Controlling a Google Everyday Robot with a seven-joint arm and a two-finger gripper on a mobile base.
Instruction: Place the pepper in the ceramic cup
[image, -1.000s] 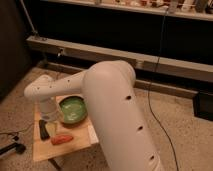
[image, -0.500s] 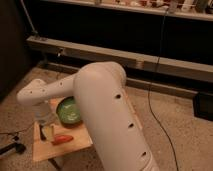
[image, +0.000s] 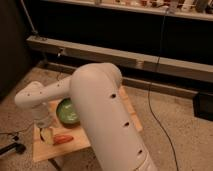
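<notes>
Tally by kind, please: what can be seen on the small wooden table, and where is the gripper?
green bowl: 1
pepper: 1
gripper: 1, open, low over the left end of the table, just left of the pepper
Total: 2 things on the table, plus the gripper. The arm hides part of the tabletop, so more may be there.

The arm (image: 102, 120) hides from us the 3 o'clock side of the table (image: 42, 151) and of the green bowl (image: 65, 112). The gripper (image: 45, 131), at 9 o'clock from the pepper (image: 63, 138), blurs into a pale shape; we cannot pick out the ceramic cup.
</notes>
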